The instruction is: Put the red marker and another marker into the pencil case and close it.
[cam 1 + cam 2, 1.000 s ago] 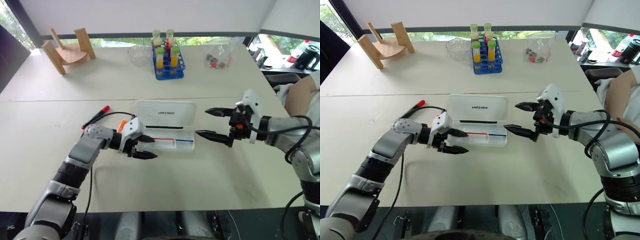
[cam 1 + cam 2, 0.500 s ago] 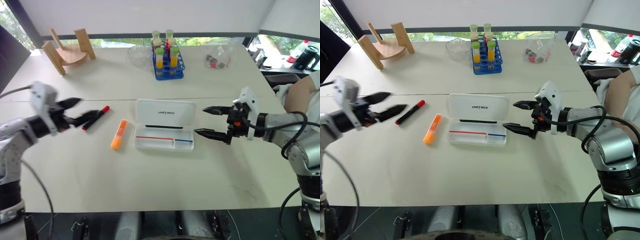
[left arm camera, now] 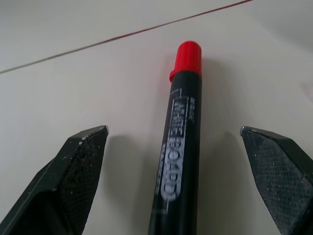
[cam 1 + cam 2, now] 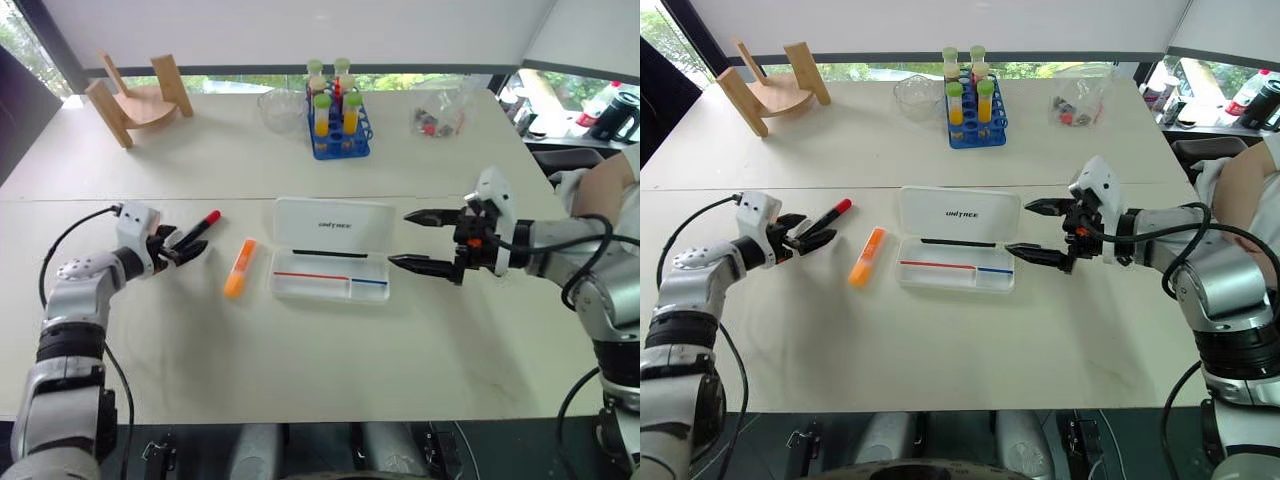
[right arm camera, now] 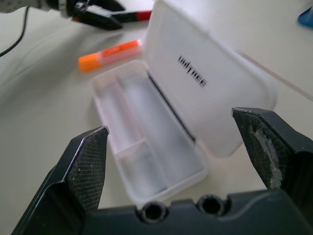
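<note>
- We see the red marker point(image 4: 822, 222) lying on the white table point(image 4: 940, 330) toward its left edge, red cap pointing to the far side, slanted.
- Our left gripper point(image 4: 805, 232) is at the marker's black barrel end, its two black fingers spread wide with the barrel lying between them; in the left wrist view the marker point(image 3: 181, 147) runs up the middle of the gap and neither fingertip point(image 3: 83, 156) touches it.
- The orange marker point(image 4: 866, 257) lies just right of the red one, apart from it, between the left gripper and the pencil case.
- The pencil case point(image 4: 958, 240) sits near the middle of the table, open: its lid is laid back toward the far edge with the dark logo showing, and its tray lies toward the near edge.
- In the tray we make out a thin red stripe point(image 4: 936, 265) and a thin blue stripe running end to end along the front compartment.
- Our right gripper point(image 4: 1033, 230) hangs just beside the case's right end, fingers wide apart and holding nothing.
- Along the far edge stand a blue rack of tubes point(image 4: 975, 112), a clear bowl point(image 4: 915, 97), a clear bag point(image 4: 1078, 100) and a wooden stand point(image 4: 770, 88).
</note>
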